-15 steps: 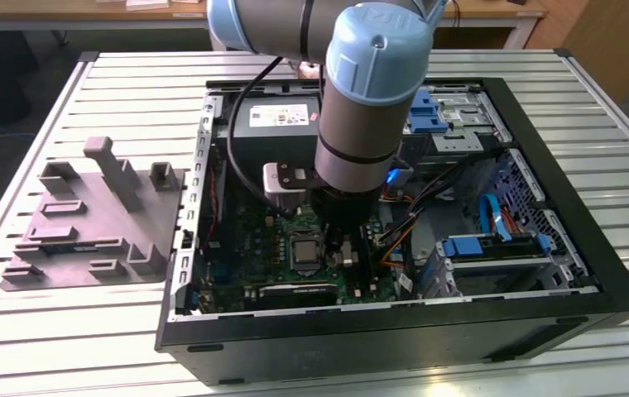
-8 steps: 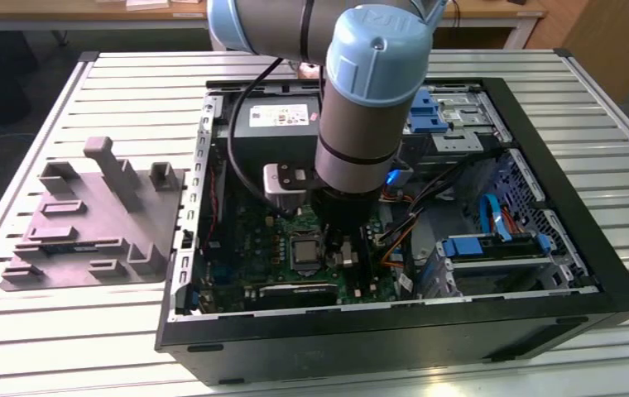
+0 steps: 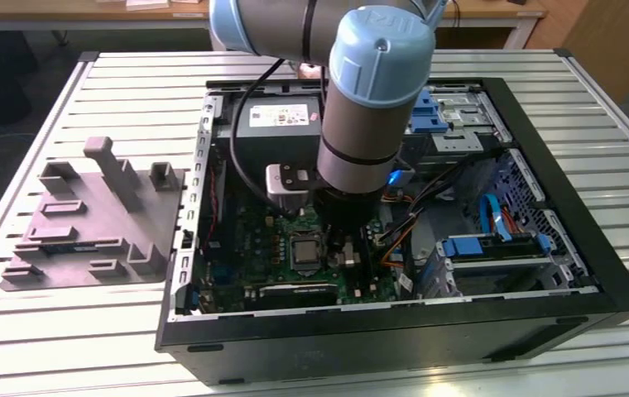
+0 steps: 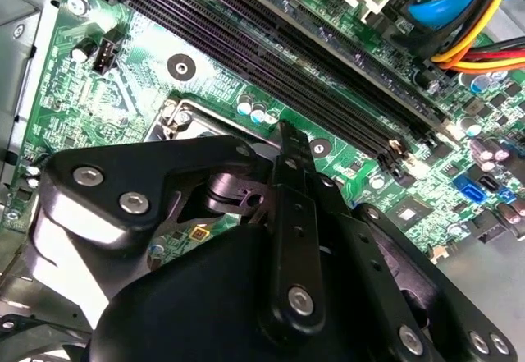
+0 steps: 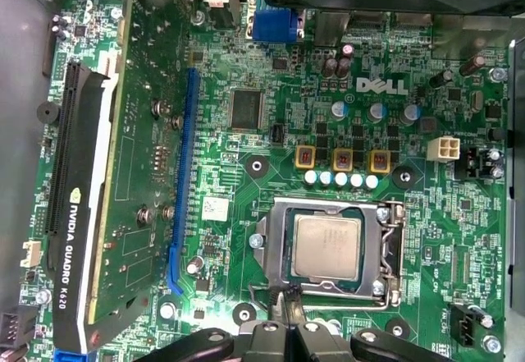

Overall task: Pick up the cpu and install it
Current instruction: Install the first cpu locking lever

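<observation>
The cpu (image 5: 326,247), a small square chip with a pale silvery top, lies flat inside the black socket, with the socket's metal frame (image 5: 387,251) around it. My gripper (image 5: 284,303) hangs just off one edge of the socket, fingertips together and holding nothing. In the second wrist view the gripper (image 4: 289,142) tapers to a narrow black tip over the green motherboard (image 4: 123,91), and its body hides most of the socket. In the exterior view the arm reaches down into the open computer case (image 3: 579,273), with the gripper (image 3: 334,248) next to the socket (image 3: 299,248).
A grey plastic tray with upright blocks (image 3: 93,223) lies on the slatted table at the exterior view's left. Inside the case are a grey power-supply box (image 3: 276,124), a graphics card (image 5: 82,214), memory slots (image 4: 287,42), coloured cables (image 4: 484,25) and blue drive brackets (image 3: 486,246).
</observation>
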`<state>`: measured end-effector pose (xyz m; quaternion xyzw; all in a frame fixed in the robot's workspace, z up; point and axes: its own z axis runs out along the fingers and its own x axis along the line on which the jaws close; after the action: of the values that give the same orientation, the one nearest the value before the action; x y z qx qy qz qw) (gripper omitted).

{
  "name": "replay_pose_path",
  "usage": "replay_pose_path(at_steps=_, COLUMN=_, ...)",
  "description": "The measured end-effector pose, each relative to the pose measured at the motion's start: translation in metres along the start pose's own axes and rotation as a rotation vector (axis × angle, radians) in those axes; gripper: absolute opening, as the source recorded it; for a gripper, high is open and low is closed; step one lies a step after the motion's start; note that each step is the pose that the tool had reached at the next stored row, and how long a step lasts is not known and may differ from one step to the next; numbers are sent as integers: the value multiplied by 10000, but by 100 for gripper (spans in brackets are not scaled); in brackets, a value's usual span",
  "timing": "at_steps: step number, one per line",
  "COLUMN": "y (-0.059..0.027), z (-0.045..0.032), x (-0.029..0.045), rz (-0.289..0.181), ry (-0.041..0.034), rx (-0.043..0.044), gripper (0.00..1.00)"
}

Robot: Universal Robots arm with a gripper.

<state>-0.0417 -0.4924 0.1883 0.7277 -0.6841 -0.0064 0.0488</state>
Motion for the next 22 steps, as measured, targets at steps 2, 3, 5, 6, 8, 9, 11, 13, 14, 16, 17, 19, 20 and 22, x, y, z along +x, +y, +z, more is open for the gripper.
replay_pose_path(at_steps=2, y=-8, z=4, x=-1, rz=-2, ry=-9, rx=5, gripper=11)
replay_pose_path(at_steps=3, y=-9, z=5, x=-1, rz=0, ry=-8, rx=3, gripper=11)
replay_pose_path(at_steps=5, y=-14, z=4, x=0, rz=-1, ry=-4, rx=1, gripper=11)
replay_pose_path(at_steps=6, y=-14, z=4, x=0, rz=-1, ry=-1, rx=1, gripper=11)
replay_pose_path(at_steps=8, y=-15, z=5, x=1, rz=-2, ry=1, rx=0, gripper=11)
replay_pose_path(at_steps=9, y=-15, z=5, x=1, rz=-2, ry=2, rx=0, gripper=11)
replay_pose_path(at_steps=11, y=-15, z=3, x=0, rz=-2, ry=-1, rx=1, gripper=11)
replay_pose_path(at_steps=13, y=-14, z=-19, x=0, rz=-3, ry=-12, rx=7, gripper=11)
replay_pose_path(at_steps=14, y=-12, z=-39, x=2, rz=-3, ry=-8, rx=5, gripper=11)
replay_pose_path(at_steps=16, y=-8, z=-82, x=5, rz=-2, ry=-3, rx=2, gripper=11)
replay_pose_path(at_steps=17, y=-6, z=-106, x=6, rz=-2, ry=-3, rx=2, gripper=11)
replay_pose_path(at_steps=19, y=-1, z=-168, x=10, rz=-2, ry=-1, rx=1, gripper=11)
replay_pose_path(at_steps=20, y=2, z=-200, x=12, rz=-2, ry=-1, rx=1, gripper=11)
replay_pose_path(at_steps=22, y=7, z=-260, x=15, rz=-2, ry=-1, rx=1, gripper=11)
